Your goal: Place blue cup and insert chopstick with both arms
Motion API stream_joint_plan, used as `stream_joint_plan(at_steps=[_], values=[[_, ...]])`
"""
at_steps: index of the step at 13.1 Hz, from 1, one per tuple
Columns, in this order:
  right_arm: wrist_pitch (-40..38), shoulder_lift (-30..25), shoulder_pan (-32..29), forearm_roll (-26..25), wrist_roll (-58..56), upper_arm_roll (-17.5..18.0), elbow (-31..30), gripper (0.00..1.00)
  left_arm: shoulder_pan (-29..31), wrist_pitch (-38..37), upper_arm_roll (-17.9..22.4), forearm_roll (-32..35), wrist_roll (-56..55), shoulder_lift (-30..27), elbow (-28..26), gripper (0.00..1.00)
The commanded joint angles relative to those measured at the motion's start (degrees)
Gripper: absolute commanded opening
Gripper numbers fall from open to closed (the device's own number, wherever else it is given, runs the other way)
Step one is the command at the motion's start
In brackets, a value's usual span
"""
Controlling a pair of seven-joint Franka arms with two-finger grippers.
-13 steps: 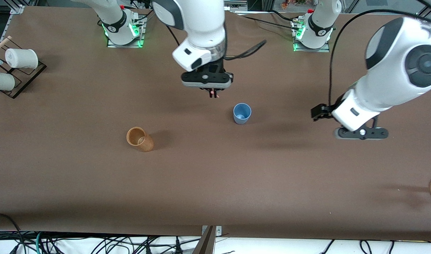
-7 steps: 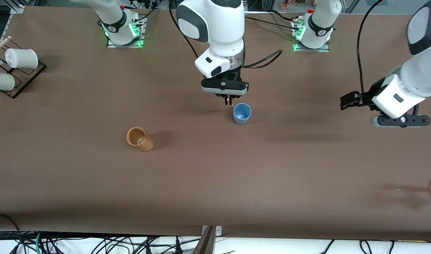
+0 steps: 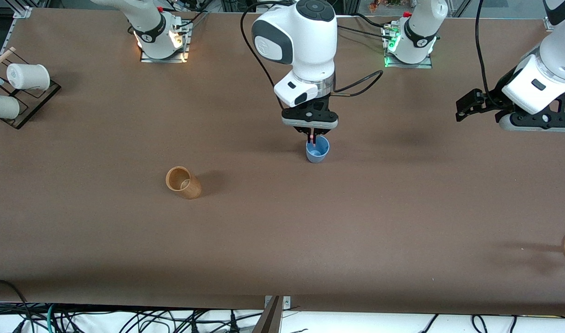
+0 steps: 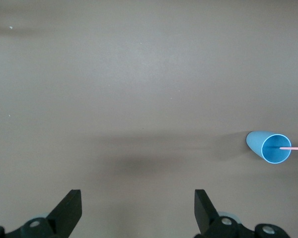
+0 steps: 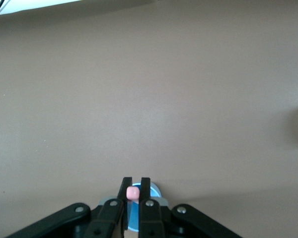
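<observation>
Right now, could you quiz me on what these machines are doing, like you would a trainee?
1. True or false: the right pincer is shut on the chopstick, over the blue cup.
2. Which cup stands nearer the front camera? A) blue cup B) brown cup
3. Fill in: the left pincer is ____, holding nothing, over bare table toward its own end.

Key: 1 true; 2 B; 3 open.
</observation>
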Motion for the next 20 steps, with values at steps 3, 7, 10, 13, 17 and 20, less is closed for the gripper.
stream_joint_plan(at_steps=[3,7,10,13,17,20], values=[[1.2,3.2,2.0,-1.0,1.9,-1.8,2.7,0.13,-0.1,0.4,0.0,1.3,1.6,-0.3,-0.4,1.0],[2.0,3.9,2.7,-1.0,3.2,-2.8,2.7,0.48,0.2,0.4,0.2,1.3,1.2,-0.3,-0.5,1.0],[-2.0,2.6,2.1,-0.5,2.6,-2.9,3.4,0.78,0.3,0.4,0.1,1.3,1.2,0.3,-0.4,1.0],[-9.8,-3.4,-3.7,0.4,-4.7,0.2,4.1,0.99,0.2,0.4,0.1,1.4,1.6,0.5,0.4,1.0],[-22.3,-11.7,-18.4,9.8,-25.2,2.8,3.1,0.99,0.1,0.7,0.0,2.3,1.6,1.7,1.9,1.0],[-27.5,-19.4,-28.8,14.1,-39.3,2.8,-2.3,0.99,0.2,0.7,0.1,1.8,1.4,1.8,2.0,1.0]])
